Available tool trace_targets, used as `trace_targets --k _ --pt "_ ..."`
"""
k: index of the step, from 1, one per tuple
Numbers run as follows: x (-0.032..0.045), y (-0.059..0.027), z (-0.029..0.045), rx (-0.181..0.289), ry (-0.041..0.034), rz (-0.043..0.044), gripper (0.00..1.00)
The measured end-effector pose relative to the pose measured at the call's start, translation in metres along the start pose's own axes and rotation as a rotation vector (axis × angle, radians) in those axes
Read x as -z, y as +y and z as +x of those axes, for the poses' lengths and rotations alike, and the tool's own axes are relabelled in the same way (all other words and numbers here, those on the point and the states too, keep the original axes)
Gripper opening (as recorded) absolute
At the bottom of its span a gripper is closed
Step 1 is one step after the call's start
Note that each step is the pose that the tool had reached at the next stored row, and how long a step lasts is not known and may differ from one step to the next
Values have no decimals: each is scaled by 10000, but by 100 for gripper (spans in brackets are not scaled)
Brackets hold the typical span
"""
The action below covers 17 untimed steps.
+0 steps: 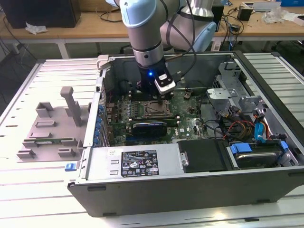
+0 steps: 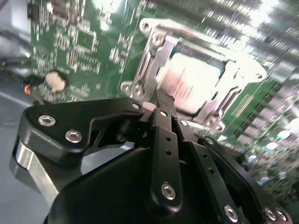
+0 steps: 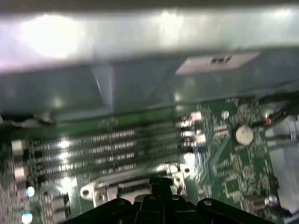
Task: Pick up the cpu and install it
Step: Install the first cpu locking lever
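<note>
Fingers (image 2: 164, 100) together, empty, tips just above socket frame (image 2: 154, 51), cpu (image 2: 194, 81) seated, glare-washed.

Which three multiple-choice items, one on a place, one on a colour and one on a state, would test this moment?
1. Where does the grey tray stand, relative to the computer case?
A. On the exterior view's left of it
B. Inside it
C. On the exterior view's right of it

2. What colour is the motherboard?
A. Blue
B. Green
C. Red

3. How does the cpu lie?
A. Standing on edge on the table
B. Flat on the grey tray
C. Flat within the metal socket frame

Answers:
1 A, since the exterior view shows the tray on the table beside the case's left wall.
2 B, since the board is green in both wrist views.
3 C, since the second wrist view shows its pale top inside the frame on the board.
</note>
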<state>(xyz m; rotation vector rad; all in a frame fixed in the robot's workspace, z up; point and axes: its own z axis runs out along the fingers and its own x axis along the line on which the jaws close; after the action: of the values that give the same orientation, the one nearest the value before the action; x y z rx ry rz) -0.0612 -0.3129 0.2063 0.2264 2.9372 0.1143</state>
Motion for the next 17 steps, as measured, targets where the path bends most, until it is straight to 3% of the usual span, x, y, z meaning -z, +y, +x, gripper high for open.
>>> trace_targets --k 2,3,7,8,9,10,15,17 --pt "12 1 -2 69 -26 357 11" --pt "22 2 -5 97 -37 492 11" --pt "23 2 -6 98 -14 506 11" --pt "19 4 -19 80 402 572 11" --pt "15 7 -35 71 715 619 11" --pt "13 8 -42 64 919 649 11" --pt "20 8 -46 64 956 663 11" --pt "64 13 -54 70 953 676 11"
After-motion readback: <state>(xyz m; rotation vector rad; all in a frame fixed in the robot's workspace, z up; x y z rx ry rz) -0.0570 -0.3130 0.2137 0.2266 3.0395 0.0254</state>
